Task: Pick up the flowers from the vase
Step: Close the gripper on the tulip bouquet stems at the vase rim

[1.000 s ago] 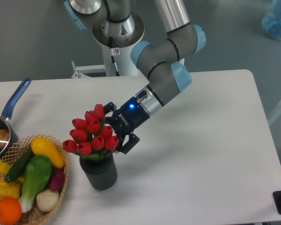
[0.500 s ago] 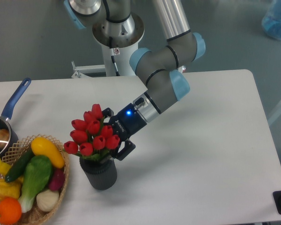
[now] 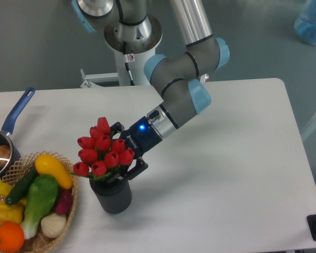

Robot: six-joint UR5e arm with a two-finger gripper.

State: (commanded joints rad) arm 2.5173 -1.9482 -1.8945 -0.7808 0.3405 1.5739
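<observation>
gripper (image 3: 122, 156) around flowers (image 3: 102, 148) in vase (image 3: 112, 194), grip unclear

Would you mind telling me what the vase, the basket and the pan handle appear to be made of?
The vase looks like matte dark grey plastic or ceramic with ribbed sides; which one is unclear. The basket looks like woven tan wicker, its weave visible. The pan handle looks like smooth blue plastic, or possibly a coating.

The flowers (image 3: 101, 150) look like glossy red plastic, and the vase (image 3: 111, 195) below them is matt dark grey with ribbed sides. The white surface (image 3: 226, 174) is smooth and matt. At near left, the basket (image 3: 68, 211) is rough woven wicker, and the black tool (image 3: 125, 158) has a dull plastic look.
</observation>
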